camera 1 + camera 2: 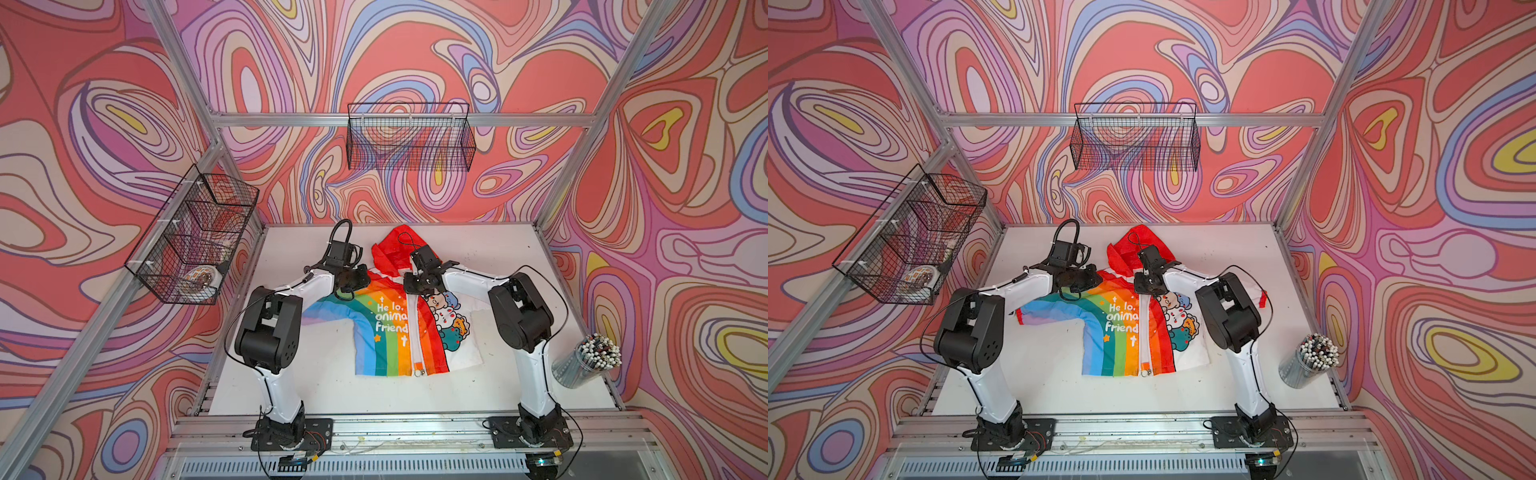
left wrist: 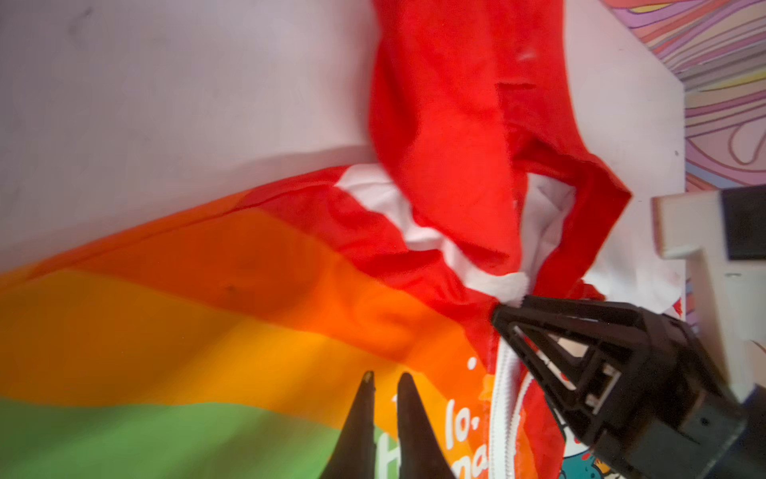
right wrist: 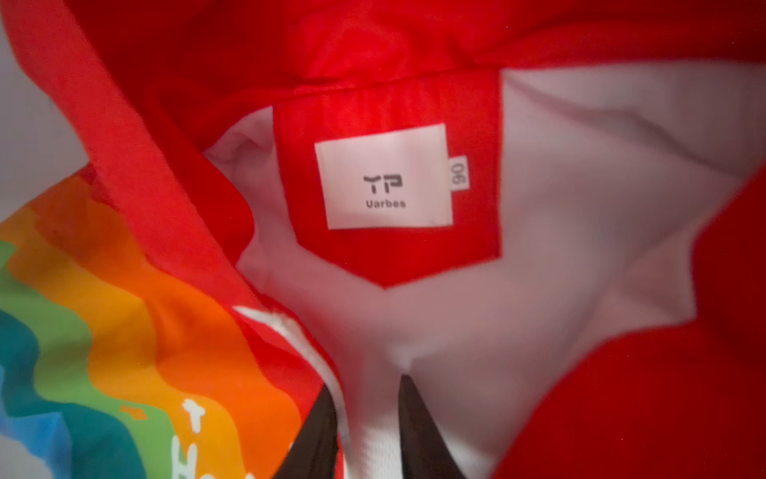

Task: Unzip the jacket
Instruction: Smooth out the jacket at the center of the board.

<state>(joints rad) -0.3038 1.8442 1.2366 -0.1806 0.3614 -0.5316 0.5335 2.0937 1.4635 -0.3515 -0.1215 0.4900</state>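
The jacket (image 1: 390, 332) (image 1: 1121, 332) lies flat on the white table (image 1: 519, 257), red hood at the far end, rainbow half beside the cartoon half. Its white zipper (image 1: 412, 332) (image 2: 503, 394) runs down the front, and a small metal pull (image 1: 417, 371) shows at the hem. My left gripper (image 1: 365, 280) (image 2: 385, 375) hovers over the rainbow shoulder, fingers almost together with nothing between them. My right gripper (image 1: 408, 288) (image 2: 497, 315) (image 3: 367, 383) is at the collar. Its fingers stand a little apart, with white collar fabric between them.
A wire basket (image 1: 191, 237) holding a patterned bowl hangs on the left wall. Another wire basket (image 1: 409, 137) hangs on the back wall. A clear cup of pencils (image 1: 590, 361) stands at the table's right edge, close to the right arm.
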